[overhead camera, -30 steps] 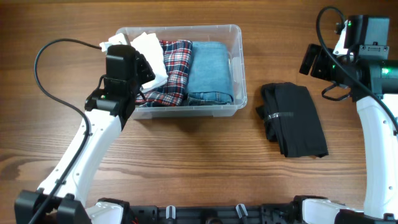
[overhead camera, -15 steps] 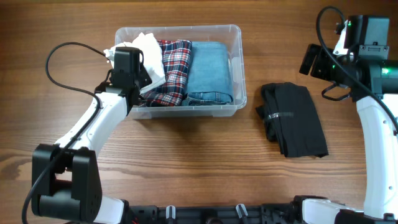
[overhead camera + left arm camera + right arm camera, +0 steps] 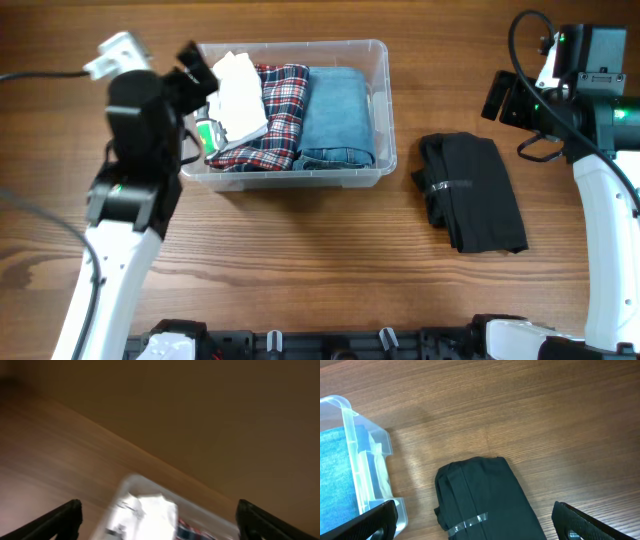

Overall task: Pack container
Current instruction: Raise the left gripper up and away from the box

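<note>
The clear plastic container (image 3: pixel 386 120) stands at the table's back centre. It holds a white folded cloth (image 3: pixel 240 92), a plaid shirt (image 3: pixel 278 112) and folded blue jeans (image 3: pixel 338 112) side by side. My left gripper (image 3: pixel 197 72) is open just outside the bin's left end, with nothing in it. In the blurred left wrist view the white cloth (image 3: pixel 147 516) lies beyond the open gripper (image 3: pixel 160 525). A black folded garment (image 3: pixel 472 192), taped round the middle, lies on the table right of the bin. My right gripper (image 3: pixel 498 97) hangs open above it, and the garment (image 3: pixel 485 502) shows between its fingers.
A small green-labelled item (image 3: pixel 208 135) shows at the bin's left end under the white cloth. The bin's corner (image 3: pixel 350 455) and the jeans (image 3: pixel 335 475) sit at the left of the right wrist view. Bare wooden table (image 3: pixel 300 260) lies in front.
The left gripper has opened, let go of the white cloth, and pulled back to the left, out of the bin. The cloth stays in the bin. The right arm has not moved.
</note>
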